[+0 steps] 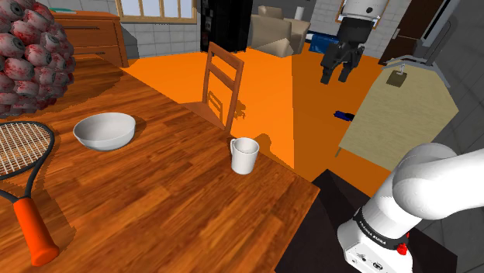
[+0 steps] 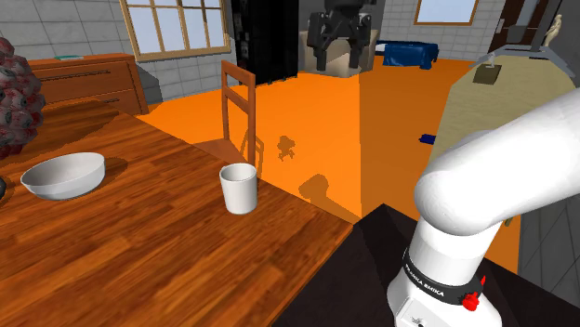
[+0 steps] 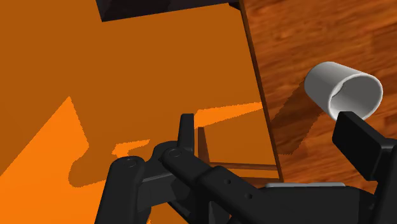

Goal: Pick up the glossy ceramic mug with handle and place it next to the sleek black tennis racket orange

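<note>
Concerns the white mug [image 1: 244,155]: upright, mouth up, on the wooden table [image 1: 155,209] close to its edge, well below the gripper [image 1: 336,76] and well apart from it. Looks rigid and smooth, so probably slippery under hard pads; likely light enough for a two-finger pinch, yet apt to chip or crack if knocked over or dropped. Best taken across the wall at the rim, one finger inside and one outside, or across the body, clear of what looks like a small handle at its side in the shoulder view. Calls for a straight descent and a gentle close, to avoid tipping it off the edge.

As for the hand: hangs high over the orange floor [image 1: 271,93], beyond the table's edge, fingers spread apart and holding nothing.

Farther from the hand than the mug: first a white bowl [image 1: 105,130], then the racket [image 1: 27,151], dark-framed with an orange grip, at the table's far end. Beside the table edge, a wooden chair [image 1: 222,77].
</note>
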Controlling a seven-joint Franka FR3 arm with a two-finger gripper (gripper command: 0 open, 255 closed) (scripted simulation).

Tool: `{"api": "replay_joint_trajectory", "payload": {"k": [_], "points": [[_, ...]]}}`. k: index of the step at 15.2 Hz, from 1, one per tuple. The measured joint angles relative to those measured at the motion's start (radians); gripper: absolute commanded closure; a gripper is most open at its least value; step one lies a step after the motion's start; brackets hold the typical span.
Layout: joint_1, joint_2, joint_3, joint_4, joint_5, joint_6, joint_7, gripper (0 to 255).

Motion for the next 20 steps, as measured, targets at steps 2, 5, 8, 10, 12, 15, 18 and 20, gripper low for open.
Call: {"api": "replay_joint_trajectory", "payload": {"k": [2, 5, 8, 10, 12, 15, 18, 20], "points": [[0.002, -0.001, 0.005, -0.013, 0.004, 0.014, 0.007, 0], [0.013, 0.008, 0.036, -0.082, 0.027, 0.098, 0.043, 0], [0.028, 0.021, 0.073, -0.150, 0.053, 0.193, 0.085, 0], [0.038, 0.046, 0.096, -0.184, 0.070, 0.259, 0.110, 0], [0.050, 0.082, 0.123, -0.213, 0.087, 0.332, 0.138, 0], [0.066, 0.148, 0.162, -0.247, 0.109, 0.447, 0.177, 0], [0.079, 0.207, 0.196, -0.282, 0.126, 0.552, 0.211, 0], [0.088, 0.272, 0.226, -0.277, 0.135, 0.622, 0.243, 0]]}}
